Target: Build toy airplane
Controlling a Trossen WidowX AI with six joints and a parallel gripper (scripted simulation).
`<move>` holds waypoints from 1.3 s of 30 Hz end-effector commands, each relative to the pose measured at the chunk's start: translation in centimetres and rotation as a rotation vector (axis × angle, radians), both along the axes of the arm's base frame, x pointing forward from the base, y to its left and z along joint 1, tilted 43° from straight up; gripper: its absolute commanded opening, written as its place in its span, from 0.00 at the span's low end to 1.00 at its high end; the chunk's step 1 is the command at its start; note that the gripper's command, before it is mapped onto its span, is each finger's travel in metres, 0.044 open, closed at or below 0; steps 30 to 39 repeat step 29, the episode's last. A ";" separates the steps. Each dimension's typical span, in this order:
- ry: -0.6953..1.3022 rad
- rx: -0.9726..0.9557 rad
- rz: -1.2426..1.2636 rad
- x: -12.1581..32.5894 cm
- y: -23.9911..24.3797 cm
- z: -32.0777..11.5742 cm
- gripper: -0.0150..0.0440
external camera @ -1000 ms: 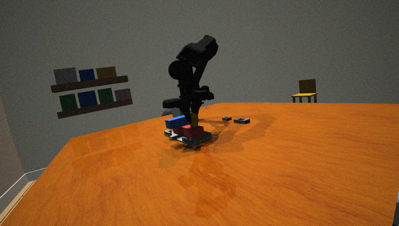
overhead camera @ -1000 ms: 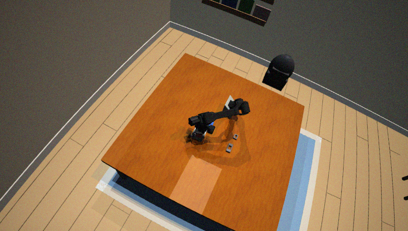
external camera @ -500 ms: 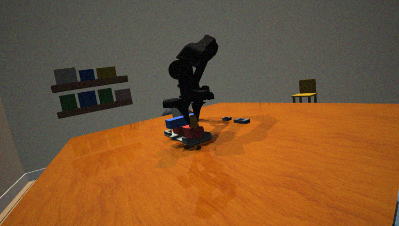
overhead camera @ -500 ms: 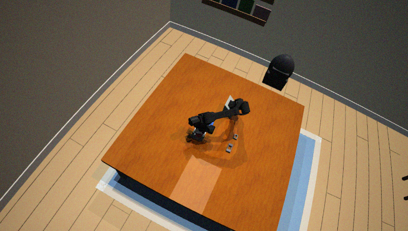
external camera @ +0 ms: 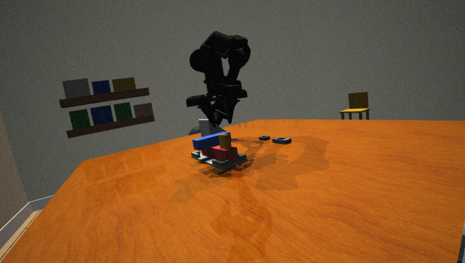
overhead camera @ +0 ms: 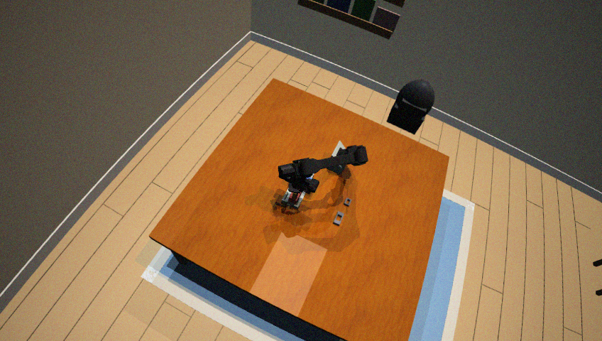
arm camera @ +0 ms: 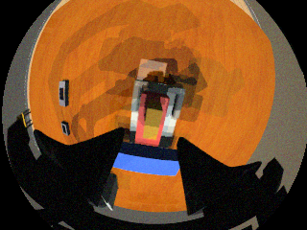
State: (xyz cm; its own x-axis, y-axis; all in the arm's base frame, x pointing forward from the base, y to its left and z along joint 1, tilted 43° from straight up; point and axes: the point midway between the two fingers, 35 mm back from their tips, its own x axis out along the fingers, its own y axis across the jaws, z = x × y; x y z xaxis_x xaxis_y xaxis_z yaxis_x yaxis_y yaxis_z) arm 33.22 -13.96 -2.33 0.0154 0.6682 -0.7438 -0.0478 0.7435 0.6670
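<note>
Hiding tabs: one red block fuselage [overhead camera: 297, 197] [external camera: 224, 155] [arm camera: 166, 103]
Black gripper [overhead camera: 294, 190] [external camera: 222, 124] [arm camera: 152, 137]: spread, empty
Blue bar wing [overhead camera: 310, 177] [external camera: 208, 142] [arm camera: 146, 164]: one
Yellow block fin [external camera: 225, 141] [arm camera: 152, 126]: one
Grey frames [overhead camera: 335, 222] [overhead camera: 345, 204] [external camera: 282, 142] [external camera: 264, 139] [arm camera: 66, 91] [arm camera: 67, 131]: two

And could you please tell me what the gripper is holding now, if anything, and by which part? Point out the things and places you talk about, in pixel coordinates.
Nothing: the gripper [external camera: 223, 124] [arm camera: 152, 137] is open above the yellow fin [external camera: 225, 141] [arm camera: 152, 124].

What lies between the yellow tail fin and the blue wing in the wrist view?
A short dark band: the wing's shaded side, it seems, lies between the yellow tail fin and the blue wing.
</note>
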 end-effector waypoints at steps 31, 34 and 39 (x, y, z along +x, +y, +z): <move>-0.008 -0.009 -0.006 0.2 -2.3 2.5 0.69; -0.008 -0.009 -0.006 0.2 -2.3 2.5 0.69; -0.008 -0.009 -0.006 0.2 -2.3 2.5 0.69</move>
